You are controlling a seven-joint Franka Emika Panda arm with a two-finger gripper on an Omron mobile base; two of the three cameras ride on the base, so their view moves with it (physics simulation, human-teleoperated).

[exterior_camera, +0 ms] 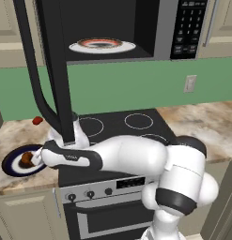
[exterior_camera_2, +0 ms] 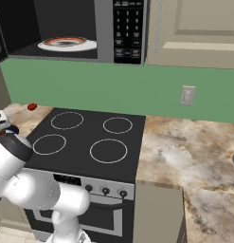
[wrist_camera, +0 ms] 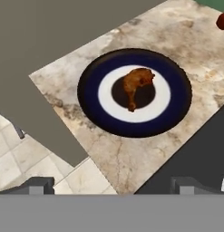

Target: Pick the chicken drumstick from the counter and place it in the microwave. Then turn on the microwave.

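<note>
Wide apart, the end effector (wrist_camera: 111, 185) hangs over the near left stretch of counter (wrist_camera: 131, 158), where the chicken drumstick (wrist_camera: 136, 86) lies in the middle of a dark blue-rimmed plate (wrist_camera: 90, 97), well below the open microwave (exterior_camera: 162, 28) above the stove (exterior_camera_2: 90, 142).

Gripper (wrist_camera: 111, 185): above the counter (wrist_camera: 131, 154), jaws spread wide, nothing between them.
Plate (wrist_camera: 93, 74): on the counter, ahead of the gripper along its line of sight.
Chicken drumstick (wrist_camera: 135, 84): at the plate's centre, well apart from the fingertips.
Small round object (exterior_camera: 37, 121): on the counter beyond the plate, near the wall; what it is cannot be told.
Stove (exterior_camera: 122, 133): just beside the plate, on the gripper's right.
Microwave (exterior_camera: 166, 28): over the stove, above the gripper, door (exterior_camera: 47, 70) swung open toward the gripper.
Second plate (exterior_camera: 102, 46): inside the microwave.
Keypad (exterior_camera: 189, 28): on the microwave's right side.
</note>
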